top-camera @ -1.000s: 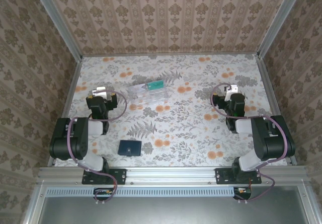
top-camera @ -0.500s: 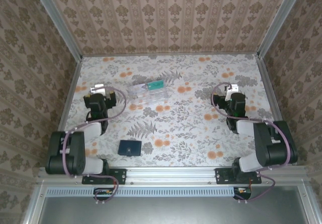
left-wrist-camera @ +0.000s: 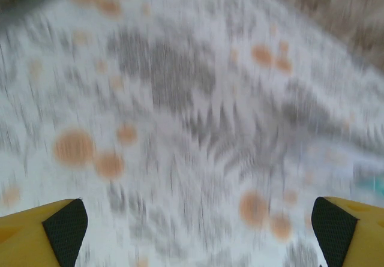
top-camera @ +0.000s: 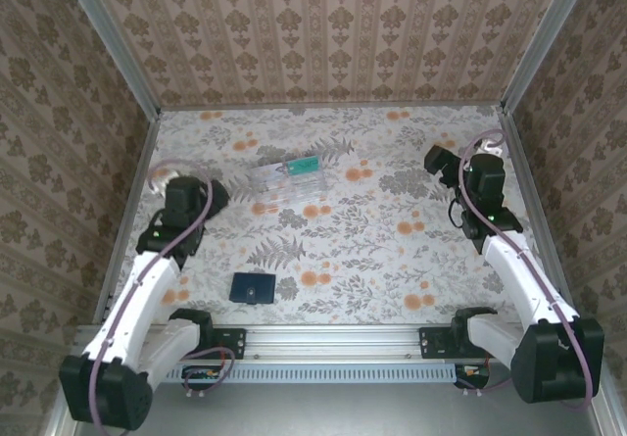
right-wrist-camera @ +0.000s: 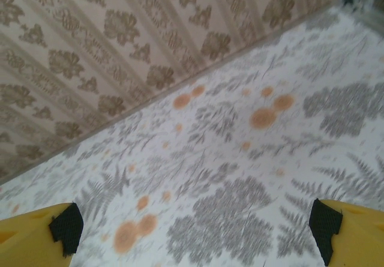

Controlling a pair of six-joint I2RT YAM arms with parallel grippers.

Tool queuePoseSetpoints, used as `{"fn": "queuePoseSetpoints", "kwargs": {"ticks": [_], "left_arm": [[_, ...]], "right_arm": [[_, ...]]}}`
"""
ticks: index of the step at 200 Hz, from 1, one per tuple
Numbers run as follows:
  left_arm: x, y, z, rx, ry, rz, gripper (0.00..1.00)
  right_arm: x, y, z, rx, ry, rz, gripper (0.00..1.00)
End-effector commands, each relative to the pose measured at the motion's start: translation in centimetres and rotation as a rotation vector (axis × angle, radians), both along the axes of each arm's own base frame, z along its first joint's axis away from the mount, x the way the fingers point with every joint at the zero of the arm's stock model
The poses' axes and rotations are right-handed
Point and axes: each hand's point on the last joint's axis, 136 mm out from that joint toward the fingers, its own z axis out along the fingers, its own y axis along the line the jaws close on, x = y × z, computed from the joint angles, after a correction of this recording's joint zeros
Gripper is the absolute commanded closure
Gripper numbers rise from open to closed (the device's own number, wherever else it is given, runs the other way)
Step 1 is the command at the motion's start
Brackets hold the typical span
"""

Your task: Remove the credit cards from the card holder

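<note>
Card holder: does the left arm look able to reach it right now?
Probably yes. The card holder lies alone on the table, with nothing between it and the open, empty left gripper.

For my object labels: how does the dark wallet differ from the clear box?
The card holder is dark navy, opaque and smaller; the clear box is see-through and larger. The card holder lies by the near edge of the table; the clear box lies farther back. A teal-green card shows in the clear box, none on the card holder. Both are rectangular and rest on the table.
</note>
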Motion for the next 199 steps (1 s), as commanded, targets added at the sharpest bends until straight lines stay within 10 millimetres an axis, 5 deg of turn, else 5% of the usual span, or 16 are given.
{"fn": "queuePoseSetpoints", "kwargs": {"ticks": [1,46,101,141,178,199], "left_arm": [[-6.3,-1.1,-4.2,-0.099,0.196,0.068,0.01],[-12.6,-4.3,-8.4,-0.192,0.352,0.065,0.08],[-16.6,-6.2,-10.4,-0.120,0.507,0.053,0.07],[-14.8,-10.3,-13.6,-0.259,0.440,-0.050,0.11],[-12.5,-12.0,-12.9,-0.220,0.341,-0.147,0.14],[-11.6,-14.6,-12.9,-0.286,0.320,-0.208,0.14]], "right_arm": [[-2.2,3.5,-0.8,0.091,0.093,0.114,0.00],[-4.5,8.5,0.4,0.006,0.094,0.256,0.00],[-5.9,10.2,1.2,-0.046,0.090,0.290,0.00],[-6.6,10.5,1.3,-0.052,0.090,0.302,0.00],[-7.2,10.4,1.3,-0.059,0.097,0.311,0.00],[-7.5,10.7,1.0,-0.058,0.107,0.325,0.00]]}}
